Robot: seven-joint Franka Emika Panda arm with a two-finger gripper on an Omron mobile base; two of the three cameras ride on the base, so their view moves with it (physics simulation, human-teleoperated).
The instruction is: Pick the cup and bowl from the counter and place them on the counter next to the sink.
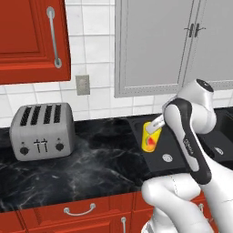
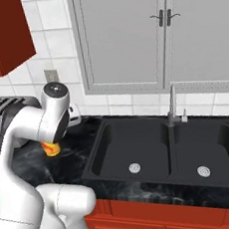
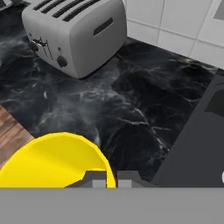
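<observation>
You are looking at the glossy black marble counter with white veins (image 1: 91,168), which runs over red cabinet fronts across the scene; in the hand view its veined surface (image 3: 131,109) spreads between the toaster and the basin edge. Set into it on the right is the black rectangular recessed sink (image 2: 165,148), a double basin with a small round silver drain in each half and a slim grey faucet (image 2: 172,105) rising behind the divider; in the left base view the sink's near corner (image 1: 169,157) appears just past the arm. Next in size, the silver four-slot toaster (image 1: 42,130) stands on the counter at the left, against the white tiled wall, and the hand view shows its rounded body (image 3: 74,35) well apart from the cup. Smallest, the small yellow handleless cup with a red-orange mark (image 1: 150,135) hangs clear above the counter at the sink's left edge, held at the rim by the gripper (image 1: 157,124); the right base view shows its lower part (image 2: 51,149) below the wrist. In the hand view the yellow rim (image 3: 57,162) lies between the dark fingertips (image 3: 95,178), so the fingers are clamped on the cup.
</observation>
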